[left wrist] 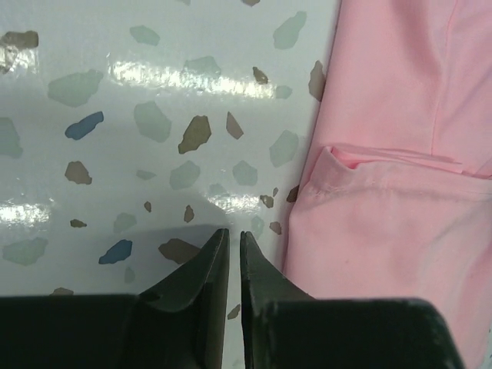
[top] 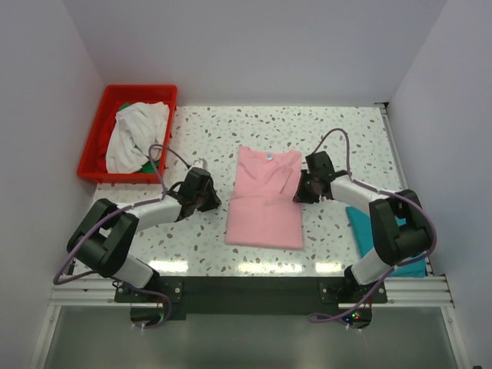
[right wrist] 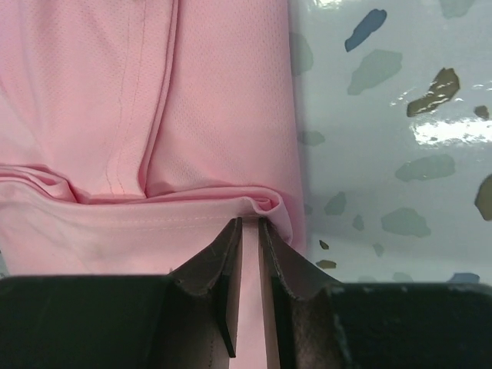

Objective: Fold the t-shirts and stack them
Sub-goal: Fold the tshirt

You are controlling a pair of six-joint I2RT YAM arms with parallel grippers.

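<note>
At the right edge of the pink t-shirt [top: 265, 204], laid flat mid-way across the desk [top: 231, 131], the right gripper [right wrist: 247, 223] is closed and empty just over the cloth. Just off its left edge, the left gripper [left wrist: 234, 233] is held closed and empty above bare surface.

pink shirt [right wrist: 215, 92]: matt cloth, fine mesh knit, stitched seams | table [left wrist: 115, 115]: glossy, smooth, speckled stone look, glare streaks | crate [top: 92, 146]: red glossy plastic | white shirt [top: 134, 134]: soft crumpled cloth | teal shirt [top: 359, 226]: matt cloth | left gripper [left wrist: 234, 237]: matt black, smooth | right gripper [right wrist: 250, 227]: matt, dark brown-black | rail [top: 246, 286]: pale metal
</note>
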